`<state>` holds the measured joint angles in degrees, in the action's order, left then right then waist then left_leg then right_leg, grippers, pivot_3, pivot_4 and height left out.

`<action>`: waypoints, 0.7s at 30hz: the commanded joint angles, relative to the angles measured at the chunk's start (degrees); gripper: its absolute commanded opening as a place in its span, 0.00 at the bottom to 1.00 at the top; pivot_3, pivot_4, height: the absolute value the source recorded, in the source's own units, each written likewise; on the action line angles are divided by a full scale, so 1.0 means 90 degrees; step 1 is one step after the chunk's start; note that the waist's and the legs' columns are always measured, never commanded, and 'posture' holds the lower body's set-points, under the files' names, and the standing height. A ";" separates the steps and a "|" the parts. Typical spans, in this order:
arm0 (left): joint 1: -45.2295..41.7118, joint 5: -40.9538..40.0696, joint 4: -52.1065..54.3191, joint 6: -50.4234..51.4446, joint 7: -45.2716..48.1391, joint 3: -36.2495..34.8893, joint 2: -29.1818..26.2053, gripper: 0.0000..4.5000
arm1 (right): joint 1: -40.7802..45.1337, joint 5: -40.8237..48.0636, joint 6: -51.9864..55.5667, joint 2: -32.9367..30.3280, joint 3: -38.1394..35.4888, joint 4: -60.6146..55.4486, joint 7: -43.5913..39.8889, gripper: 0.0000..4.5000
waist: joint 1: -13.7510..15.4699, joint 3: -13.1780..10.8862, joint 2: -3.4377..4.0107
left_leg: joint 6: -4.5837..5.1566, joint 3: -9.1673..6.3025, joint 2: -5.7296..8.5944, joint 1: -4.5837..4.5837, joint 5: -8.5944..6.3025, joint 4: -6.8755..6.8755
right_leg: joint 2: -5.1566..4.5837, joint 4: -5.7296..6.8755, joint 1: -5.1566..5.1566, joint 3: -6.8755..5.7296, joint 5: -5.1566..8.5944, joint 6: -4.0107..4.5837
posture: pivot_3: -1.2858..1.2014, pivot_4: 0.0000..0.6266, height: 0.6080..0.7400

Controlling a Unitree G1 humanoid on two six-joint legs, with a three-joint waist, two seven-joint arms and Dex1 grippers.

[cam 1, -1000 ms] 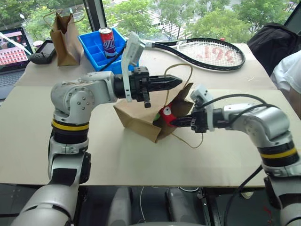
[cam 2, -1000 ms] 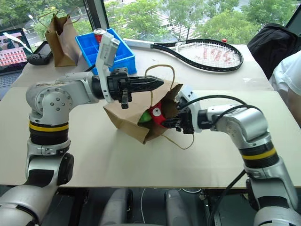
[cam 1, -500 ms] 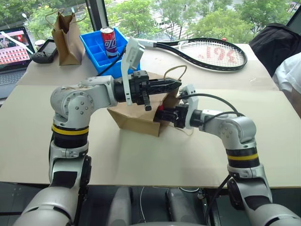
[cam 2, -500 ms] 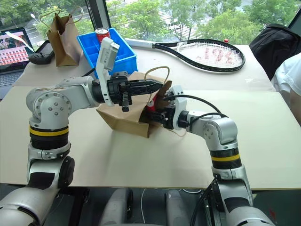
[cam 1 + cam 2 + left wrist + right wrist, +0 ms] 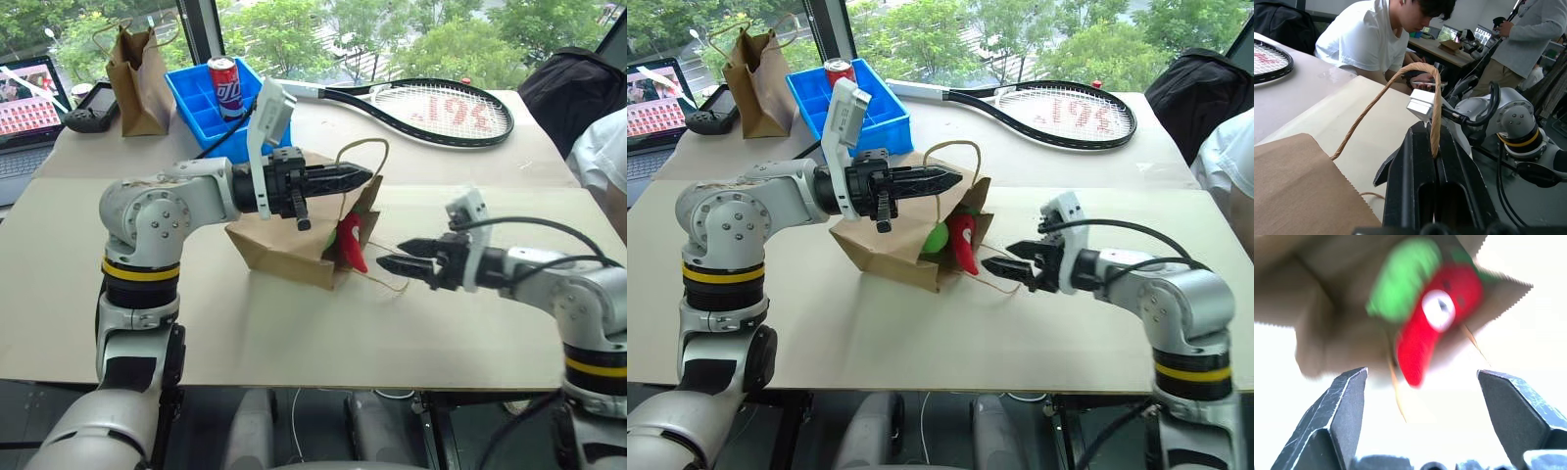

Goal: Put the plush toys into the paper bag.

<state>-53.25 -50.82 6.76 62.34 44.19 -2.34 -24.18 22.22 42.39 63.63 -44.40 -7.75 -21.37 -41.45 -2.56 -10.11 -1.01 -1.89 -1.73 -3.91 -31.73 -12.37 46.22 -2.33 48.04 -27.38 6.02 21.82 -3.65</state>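
Red chili-pepper plush (image 5: 963,238) hangs from our kraft paper bag (image 5: 884,257); left gripper (image 5: 364,175) pinches its handle (image 5: 1435,110), right gripper (image 5: 997,269) gapes empty.

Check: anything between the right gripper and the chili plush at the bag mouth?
The bag's loose handle. The right gripper, open, faces the chili plush across the table. The plush hangs out of the paper bag mouth, beside the green plush. The left gripper holds the handle above.

Silver arms, yellow-black bands, black fingers (image 5: 353,177) — cables
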 commanded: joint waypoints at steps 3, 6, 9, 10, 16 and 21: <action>-0.0201 0.0018 0.0027 -0.0196 0.0124 -0.0078 -0.0079 0.00 | -0.0661 -0.0951 -0.1407 -0.0163 0.0951 -0.0505 -0.0333 0.88 | -0.0017 -0.0001 -0.0002 | 0.0000 0.0000 -0.0001 0.0009 0.0000 -0.0007 | 0.0001 -0.0001 0.0004 0.0000 0.0001 -0.0001 | 0.52 0.24 0.38; -0.0216 0.0031 0.0007 -0.0212 0.0123 -0.0078 -0.0090 0.00 | -0.0695 -0.1573 -0.1957 0.0046 0.1490 -0.0250 -0.0158 0.88 | -0.0016 -0.0001 -0.0002 | -0.0001 0.0000 0.0000 0.0010 0.0001 -0.0006 | 0.0001 -0.0001 0.0004 0.0003 0.0001 -0.0001 | 0.52 0.24 0.38; -0.0236 0.0035 -0.0014 -0.0216 0.0126 -0.0084 -0.0116 0.00 | -0.0668 -0.2429 -0.2785 0.0136 0.1912 0.0165 0.0052 0.83 | 0.0005 -0.0001 -0.0003 | -0.0005 0.0001 0.0001 0.0010 0.0004 -0.0006 | 0.0000 -0.0002 0.0005 0.0003 0.0000 -0.0001 | 0.52 0.24 0.38; -0.0246 0.0033 -0.0018 -0.0213 0.0130 -0.0090 -0.0132 0.00 | -0.0659 -0.2702 -0.3090 0.0128 0.2030 0.0302 0.0076 0.79 | 0.0008 -0.0001 -0.0003 | -0.0005 0.0001 0.0001 0.0010 0.0004 -0.0006 | 0.0000 -0.0003 0.0007 0.0003 0.0000 -0.0001 | 0.52 0.24 0.38; -0.0281 0.0072 -0.0061 -0.0248 0.0129 -0.0115 -0.0213 0.00 | -0.0564 -0.2908 -0.3692 -0.0048 0.1747 0.0445 -0.0314 0.36 | 0.0019 -0.0002 -0.0003 | -0.0008 0.0000 0.0001 0.0015 0.0006 -0.0004 | 0.0000 -0.0008 0.0017 0.0002 0.0000 -0.0002 | 0.52 0.24 0.38; -0.0264 0.0048 -0.0031 -0.0243 0.0186 -0.0135 -0.0297 0.00 | -0.0224 -0.2755 -0.3622 -0.0233 0.1246 0.0537 -0.0542 0.01 | 0.0015 -0.0002 -0.0004 | -0.0008 0.0000 0.0000 0.0015 0.0006 -0.0004 | 0.0000 -0.0007 0.0017 0.0002 -0.0001 -0.0001 | 0.52 0.24 0.38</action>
<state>-54.07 -50.28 5.50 61.35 45.11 -2.34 -25.85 18.48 16.72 31.77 -45.63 6.99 -16.05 -45.54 -2.42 -10.13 -1.04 -1.96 -1.73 -3.91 -31.60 -12.32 46.18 -2.33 47.97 -27.23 6.04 21.81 -3.66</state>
